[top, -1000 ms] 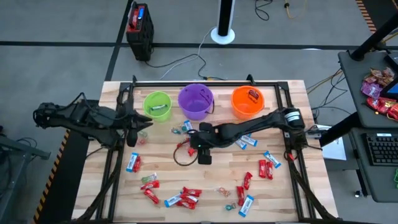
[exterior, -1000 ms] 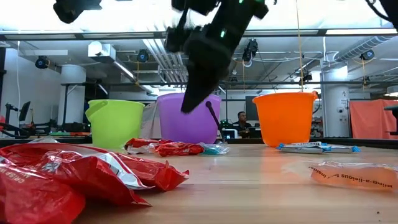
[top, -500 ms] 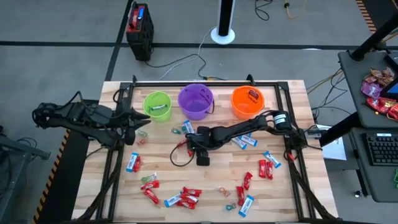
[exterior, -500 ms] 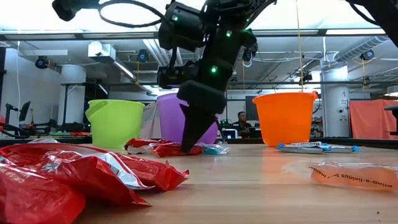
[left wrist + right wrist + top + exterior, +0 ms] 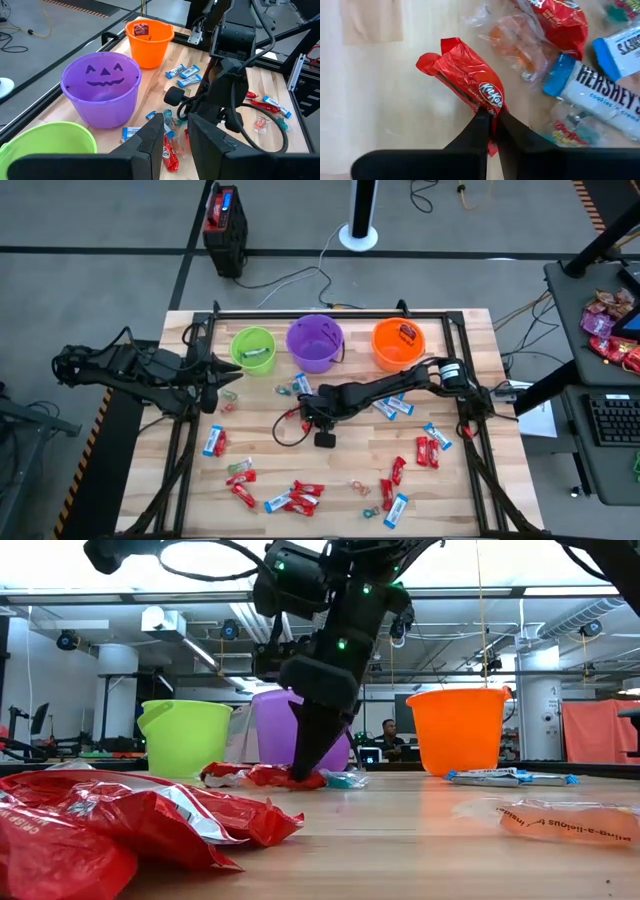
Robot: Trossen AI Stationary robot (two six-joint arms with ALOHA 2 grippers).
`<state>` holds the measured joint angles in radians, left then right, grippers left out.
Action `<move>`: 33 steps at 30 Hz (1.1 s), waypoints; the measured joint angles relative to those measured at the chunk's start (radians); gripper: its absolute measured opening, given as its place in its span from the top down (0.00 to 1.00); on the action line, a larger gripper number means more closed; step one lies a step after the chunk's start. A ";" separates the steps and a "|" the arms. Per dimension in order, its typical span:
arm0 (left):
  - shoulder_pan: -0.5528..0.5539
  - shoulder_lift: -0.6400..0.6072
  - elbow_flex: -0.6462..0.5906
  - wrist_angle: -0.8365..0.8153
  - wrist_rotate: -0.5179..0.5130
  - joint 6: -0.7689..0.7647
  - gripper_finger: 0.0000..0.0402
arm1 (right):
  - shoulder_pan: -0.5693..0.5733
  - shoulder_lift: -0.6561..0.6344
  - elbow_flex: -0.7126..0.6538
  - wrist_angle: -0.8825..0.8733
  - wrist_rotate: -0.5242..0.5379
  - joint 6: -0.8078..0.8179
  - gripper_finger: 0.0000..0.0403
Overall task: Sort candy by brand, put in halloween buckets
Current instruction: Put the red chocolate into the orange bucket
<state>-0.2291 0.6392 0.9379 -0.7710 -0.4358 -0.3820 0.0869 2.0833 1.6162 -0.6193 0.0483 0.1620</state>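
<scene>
Three halloween buckets stand along the table's far edge: lime green [image 5: 252, 348], purple [image 5: 315, 343] and orange [image 5: 398, 342]. Wrapped candy lies scattered over the wooden table [image 5: 350, 460], red pieces [image 5: 300, 498] and blue-and-white pieces [image 5: 395, 408]. My right gripper [image 5: 305, 413] is down at the table's middle, in front of the purple bucket, shut on a red candy [image 5: 465, 80]. My left gripper [image 5: 225, 388] hovers by the green bucket's near side, open [image 5: 175, 132], with nothing between its fingers. My right gripper pinches the red candy between its two fingers near one end of the wrapper [image 5: 488, 100]. The fingers [image 5: 305, 755] come from above, pointing down. The candy lies flat on the table, most of its length reaching away past the fingertips.
More candy lies close to the held one: a second red piece [image 5: 560, 22], a clear orange one [image 5: 512, 45] and a blue-and-white bar [image 5: 600, 95]. A black cable loop [image 5: 290, 435] lies beside the gripper. Red candy bags [image 5: 100, 825] fill the near left of the low view.
My right gripper has come down from above the table onto the red candy in front of the purple bucket, and has shut on it. The candy still lies on the table.
</scene>
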 joint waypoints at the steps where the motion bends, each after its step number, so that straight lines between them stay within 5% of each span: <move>1: 0.000 0.000 0.000 0.000 0.000 0.000 0.82 | 0.000 -0.017 0.005 -0.006 0.002 0.014 0.97; 14: 0.000 0.013 0.000 0.003 -0.039 -0.038 0.84 | -0.145 -0.436 0.032 -0.211 0.263 0.335 0.97; 25: 0.000 0.078 0.032 0.029 -0.080 -0.155 0.90 | -0.490 -0.553 0.023 -0.813 0.215 0.632 0.97; 33: 0.002 0.151 0.091 0.012 -0.124 -0.184 0.90 | -0.566 -0.549 -0.004 -0.826 0.214 0.536 0.94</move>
<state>-0.2273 0.7906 1.0291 -0.7593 -0.5598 -0.5662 -0.4789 1.5345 1.6127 -1.4452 0.2626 0.6984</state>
